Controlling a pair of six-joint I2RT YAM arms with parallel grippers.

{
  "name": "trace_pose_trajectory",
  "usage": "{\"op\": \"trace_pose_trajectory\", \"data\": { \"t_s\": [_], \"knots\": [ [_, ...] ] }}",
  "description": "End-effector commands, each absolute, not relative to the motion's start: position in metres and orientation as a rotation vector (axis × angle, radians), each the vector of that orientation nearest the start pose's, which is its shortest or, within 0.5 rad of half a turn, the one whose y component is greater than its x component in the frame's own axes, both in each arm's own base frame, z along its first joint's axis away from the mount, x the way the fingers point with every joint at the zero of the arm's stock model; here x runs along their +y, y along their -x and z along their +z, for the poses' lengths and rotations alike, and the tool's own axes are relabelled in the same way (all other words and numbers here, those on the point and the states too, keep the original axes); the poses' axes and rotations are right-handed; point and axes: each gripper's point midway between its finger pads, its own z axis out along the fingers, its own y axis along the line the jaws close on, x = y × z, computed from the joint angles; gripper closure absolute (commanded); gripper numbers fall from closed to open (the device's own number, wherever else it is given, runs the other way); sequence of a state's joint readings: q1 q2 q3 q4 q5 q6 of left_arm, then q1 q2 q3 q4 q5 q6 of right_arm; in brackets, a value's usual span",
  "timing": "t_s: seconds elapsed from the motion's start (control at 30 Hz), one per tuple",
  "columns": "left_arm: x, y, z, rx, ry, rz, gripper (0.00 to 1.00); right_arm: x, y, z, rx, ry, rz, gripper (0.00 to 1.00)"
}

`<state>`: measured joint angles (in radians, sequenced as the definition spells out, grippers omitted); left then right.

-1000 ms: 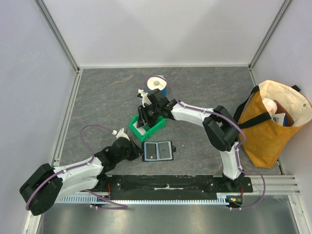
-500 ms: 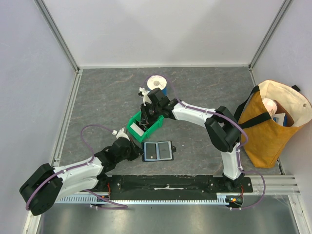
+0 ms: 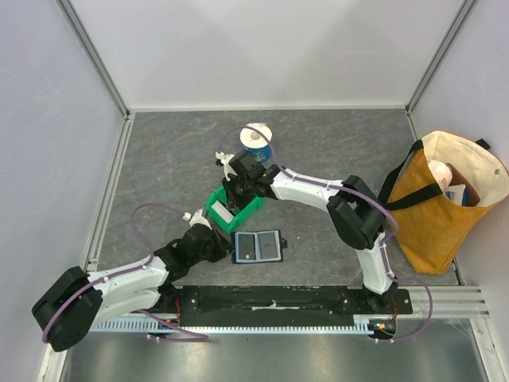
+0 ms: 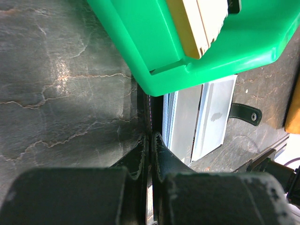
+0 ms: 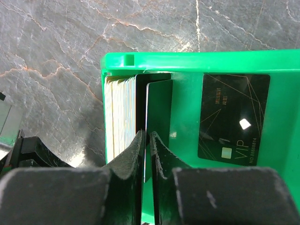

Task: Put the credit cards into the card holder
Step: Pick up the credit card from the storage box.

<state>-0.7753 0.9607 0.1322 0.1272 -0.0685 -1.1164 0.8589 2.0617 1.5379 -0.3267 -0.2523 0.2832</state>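
The grey stone-patterned tabletop (image 3: 159,159) carries a yellow tote bag (image 3: 433,215) at its right edge. A green bin (image 3: 251,210) sits near the middle, with a blue roll (image 3: 257,143) just beyond it. The card holder (image 3: 258,247) lies open and flat just on the near side of the bin, its bluish pockets facing up. The left claw (image 4: 150,138) is pinched tight on the holder's left edge. The right claw (image 5: 146,138) reaches down into the bin, narrowed onto an upright black card (image 5: 159,108) beside a stack of pale cards (image 5: 119,117) standing on edge. A flat black card (image 5: 234,119) lies on the bin floor.
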Motion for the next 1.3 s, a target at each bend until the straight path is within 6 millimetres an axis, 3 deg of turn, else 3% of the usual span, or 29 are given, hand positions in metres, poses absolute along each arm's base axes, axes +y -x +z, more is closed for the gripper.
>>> {"op": "trace_pose_trajectory", "data": {
  "t_s": [0.0,0.2,0.4,0.53,0.6,0.73,0.87,1.13,1.23,1.27],
  "knots": [
    [-0.165,-0.147,-0.026,2.53,0.421,-0.627,0.98,0.429,-0.298,0.067,2.401,0.9,0.714,0.85],
    [-0.164,-0.147,-0.027,2.532,0.422,-0.623,0.98,0.422,-0.308,0.062,2.402,0.9,0.572,0.85],
    [-0.164,-0.146,-0.027,2.534,0.423,-0.624,0.98,0.425,-0.304,0.06,2.394,0.946,0.538,0.86],
    [-0.164,-0.147,-0.027,2.53,0.423,-0.628,0.98,0.431,-0.304,0.061,2.387,0.946,0.548,0.97],
    [-0.165,-0.147,-0.026,2.528,0.422,-0.635,0.98,0.431,-0.31,0.072,2.359,0.928,0.525,1.0],
    [-0.167,-0.145,-0.025,2.528,0.416,-0.651,0.98,0.427,-0.329,0.112,2.266,0.856,0.464,1.0],
    [-0.167,-0.143,-0.026,2.539,0.416,-0.663,0.98,0.414,-0.334,0.151,2.195,0.776,0.434,1.0],
    [-0.173,-0.138,-0.027,2.564,0.398,-0.7,0.98,0.364,-0.303,0.193,2.146,0.543,0.506,1.0],
    [-0.174,-0.135,-0.029,2.581,0.387,-0.7,0.98,0.341,-0.279,0.197,2.158,0.452,0.581,1.0],
    [-0.175,-0.134,-0.029,2.583,0.386,-0.704,0.98,0.333,-0.271,0.19,2.185,0.415,0.595,1.0]
  ]
}}
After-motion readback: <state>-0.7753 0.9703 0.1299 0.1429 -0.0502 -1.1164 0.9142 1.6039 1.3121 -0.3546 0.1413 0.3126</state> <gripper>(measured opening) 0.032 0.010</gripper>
